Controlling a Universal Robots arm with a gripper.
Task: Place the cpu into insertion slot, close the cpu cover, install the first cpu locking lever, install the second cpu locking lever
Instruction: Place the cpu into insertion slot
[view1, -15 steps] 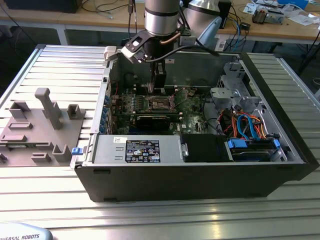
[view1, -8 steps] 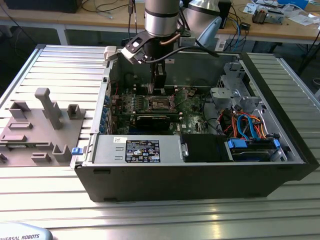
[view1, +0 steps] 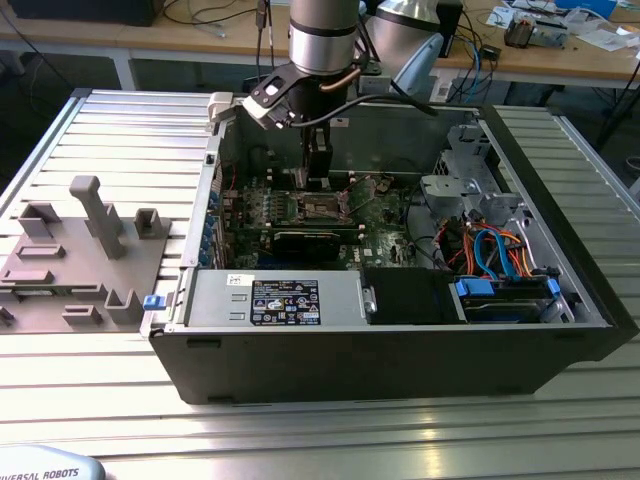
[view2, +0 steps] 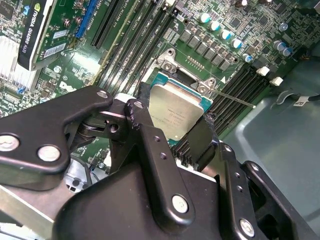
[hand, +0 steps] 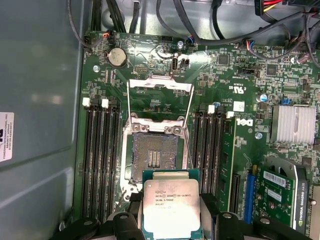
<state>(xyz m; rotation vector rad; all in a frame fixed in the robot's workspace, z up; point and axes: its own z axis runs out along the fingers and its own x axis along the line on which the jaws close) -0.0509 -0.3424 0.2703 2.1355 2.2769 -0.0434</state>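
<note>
1. you have a ribbed silver metal table (view1: 130, 130), its long grooves running across the exterior view.
2. an open black computer case (view1: 400, 360) lies on its side on the table, from the middle toward the exterior view's right.
3. a grey fixture plate (view1: 80, 265) with raised blocks lies flat just beside the case, on the exterior view's left.
4. a small blue piece (view1: 152, 301) sits at the plate's corner next to the case.
5. a pale rounded object (view1: 45, 465) lies at the near edge, partly cut off.

The cpu (hand: 171, 209), a square silver-topped chip, is hovering flat just short of the bare insertion slot (hand: 154, 157), while the thin silvery cpu cover (hand: 160, 84) is standing swung open beyond it.
</note>
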